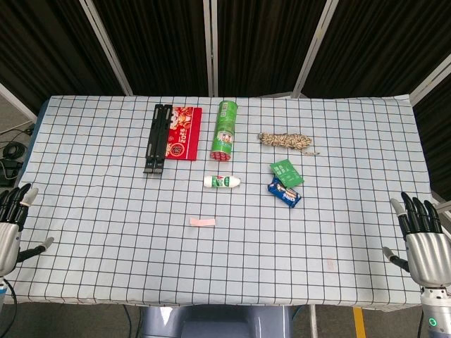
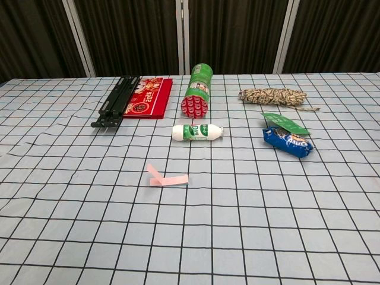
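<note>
Both hands rest apart from everything, fingers spread and holding nothing: the left hand [image 1: 10, 229] at eight o'clock, the right hand [image 1: 421, 243] at four o'clock. The pink strip [image 1: 203, 222] lies near the surface [image 1: 106, 267] centre, with the blue packet [image 1: 285, 193] at two o'clock from it.

Each robot hand, left robot hand [image 1: 10, 229] and right robot hand [image 1: 421, 243], has a silver-grey palm, black fingers and pale fingertips

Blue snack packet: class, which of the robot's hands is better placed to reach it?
Probably the right hand. The blue snack packet lies right of the table's middle, while the left hand waits at the far left edge.
</note>
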Robot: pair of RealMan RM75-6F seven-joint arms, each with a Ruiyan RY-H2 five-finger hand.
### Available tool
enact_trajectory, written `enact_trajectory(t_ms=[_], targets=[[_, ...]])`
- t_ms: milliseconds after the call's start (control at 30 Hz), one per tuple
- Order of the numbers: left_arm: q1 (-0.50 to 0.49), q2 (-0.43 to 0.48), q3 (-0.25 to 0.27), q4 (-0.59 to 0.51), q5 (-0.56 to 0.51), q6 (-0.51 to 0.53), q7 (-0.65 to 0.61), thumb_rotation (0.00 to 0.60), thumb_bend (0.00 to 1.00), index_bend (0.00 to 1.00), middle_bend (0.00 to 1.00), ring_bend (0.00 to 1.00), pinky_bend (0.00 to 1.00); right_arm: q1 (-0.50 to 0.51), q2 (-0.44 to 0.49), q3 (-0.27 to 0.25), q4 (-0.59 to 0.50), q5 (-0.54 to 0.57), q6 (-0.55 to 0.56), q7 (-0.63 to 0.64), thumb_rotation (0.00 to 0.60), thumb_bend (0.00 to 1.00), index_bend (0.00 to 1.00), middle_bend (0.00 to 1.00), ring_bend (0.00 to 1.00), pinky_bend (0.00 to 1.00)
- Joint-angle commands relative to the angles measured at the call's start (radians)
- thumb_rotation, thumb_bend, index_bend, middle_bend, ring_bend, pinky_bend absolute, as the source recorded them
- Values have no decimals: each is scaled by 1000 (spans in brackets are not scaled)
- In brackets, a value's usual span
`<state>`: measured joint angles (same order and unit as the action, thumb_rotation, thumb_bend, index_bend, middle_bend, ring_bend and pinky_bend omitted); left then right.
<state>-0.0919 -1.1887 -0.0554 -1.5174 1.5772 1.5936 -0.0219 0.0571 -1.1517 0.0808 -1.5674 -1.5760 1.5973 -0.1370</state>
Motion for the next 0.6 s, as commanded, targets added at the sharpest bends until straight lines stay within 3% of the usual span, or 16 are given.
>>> enact_trajectory(t_ms=[33, 333, 600], targets=[[0, -1, 1, 3, 2, 1, 2, 600, 0, 0, 0, 0, 0, -1, 5, -1, -6, 3, -4, -2, 600, 0, 0, 0, 0, 0], [-52, -16, 5, 18, 39, -60, -18, 600, 0, 0, 0, 0, 0, -5, 19, 0, -33, 6, -2, -9, 600, 0, 0, 0, 0, 0], [-303, -82, -14, 120, 231, -241, -71, 600, 31, 81, 0, 0, 0, 0, 13, 17, -32, 46, -18, -45, 600, 0, 0, 0, 0, 0]])
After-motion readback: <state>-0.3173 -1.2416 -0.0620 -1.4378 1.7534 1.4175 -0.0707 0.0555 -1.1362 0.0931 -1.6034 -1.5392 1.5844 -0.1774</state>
